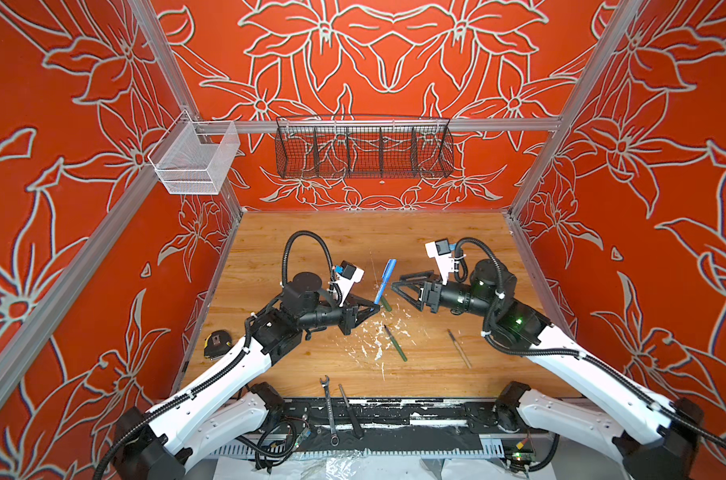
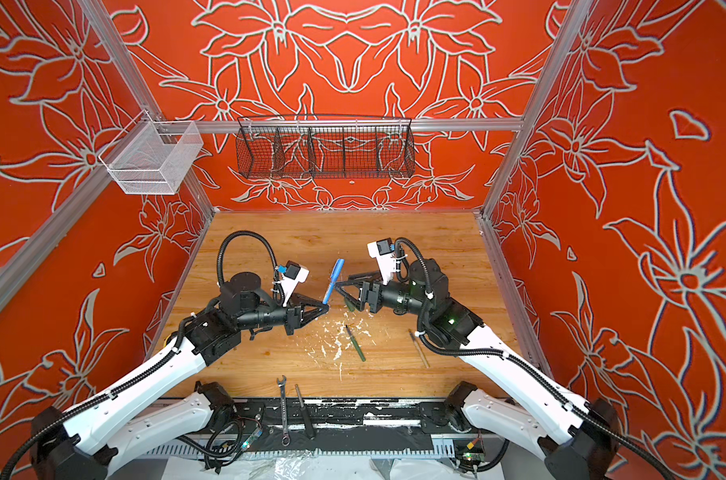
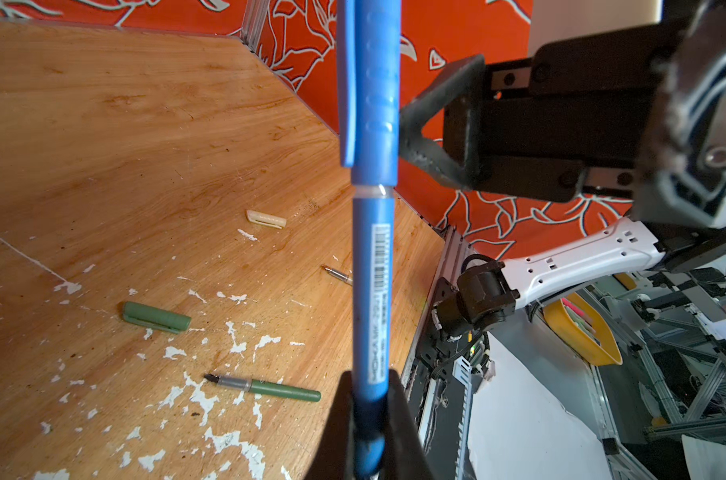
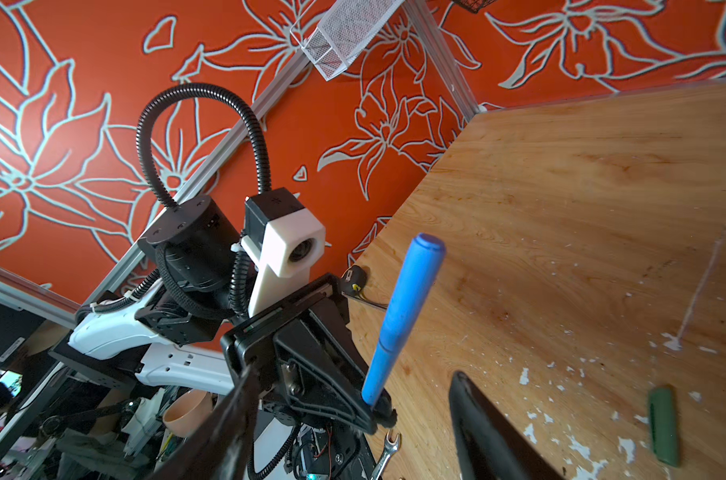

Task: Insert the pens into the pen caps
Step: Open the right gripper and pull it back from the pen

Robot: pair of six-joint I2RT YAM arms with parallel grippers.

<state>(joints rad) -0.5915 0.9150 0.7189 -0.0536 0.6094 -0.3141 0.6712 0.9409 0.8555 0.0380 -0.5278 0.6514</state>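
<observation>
Jaws of the left gripper (image 1: 377, 308) are pinching the capped blue pen (image 1: 381, 292) by its lower end over the table (image 1: 436, 232), pen leaning toward one o'clock; right gripper (image 1: 398, 281) is hanging spread wide at its three o'clock.

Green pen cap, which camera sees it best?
The left wrist view: the green pen cap lies whole on the table, clip showing. The right wrist view shows the cap foreshortened. In both top views it is a tiny dark sliver beside the blue pen.
</observation>
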